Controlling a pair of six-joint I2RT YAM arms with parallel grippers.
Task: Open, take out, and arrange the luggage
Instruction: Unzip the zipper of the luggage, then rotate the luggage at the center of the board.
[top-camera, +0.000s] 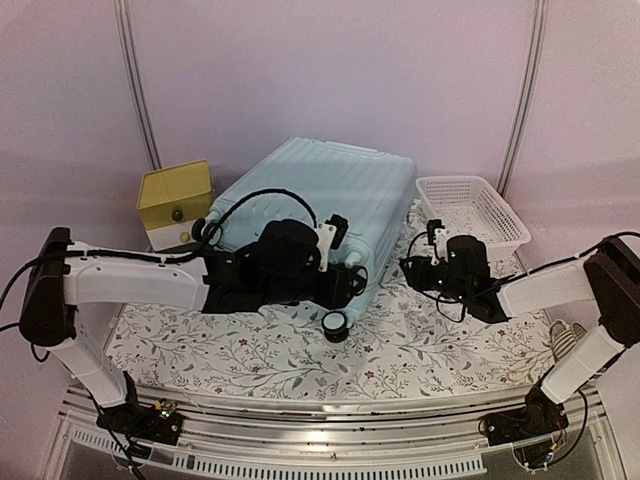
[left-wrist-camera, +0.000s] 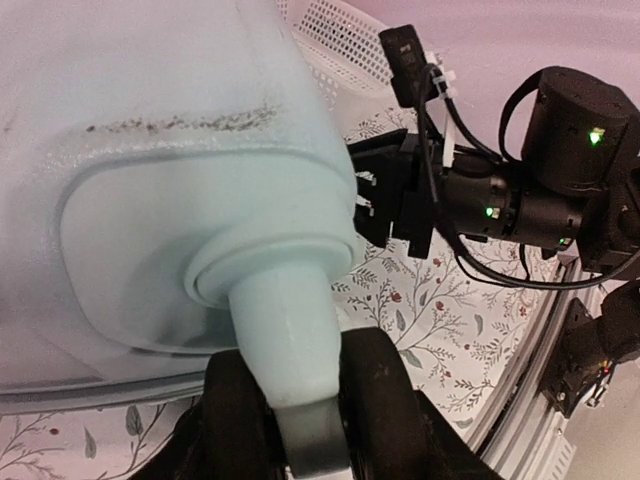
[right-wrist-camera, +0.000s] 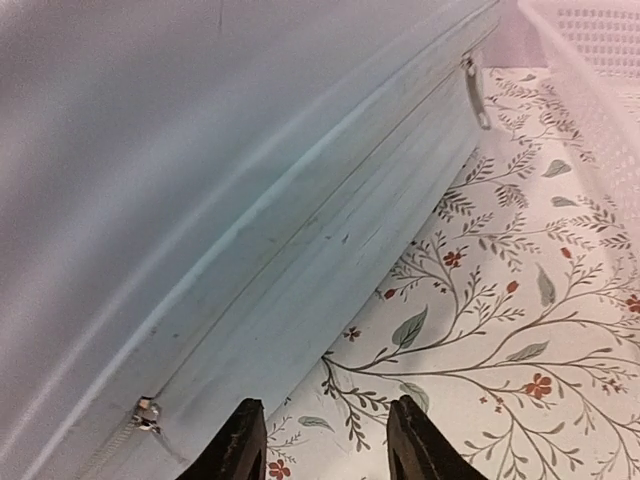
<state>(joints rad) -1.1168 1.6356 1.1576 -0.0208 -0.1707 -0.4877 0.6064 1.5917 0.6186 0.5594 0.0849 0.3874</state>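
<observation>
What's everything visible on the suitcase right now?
The suitcase is a pale mint-blue ribbed hard shell, plastic-looking, lying flat and skewed on the floral tablecloth between a yellow-topped box and a white lattice basket. Its lid is down; a zipper runs along the side with two metal pulls. A black-and-white caster wheel juts out at the near corner. Dark scuffs mark the shell above a moulded wheel stem, which the left tool clamps. The right tool hangs open beside the zipper side, holding nothing.

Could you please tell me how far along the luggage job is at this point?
Nothing looks finished: the luggage lies flat, lid down. In hand: the left pincer clamps a wheel leg, the right pincer open beside the zip. Left: unzipping, opening, taking out, arranging.
</observation>
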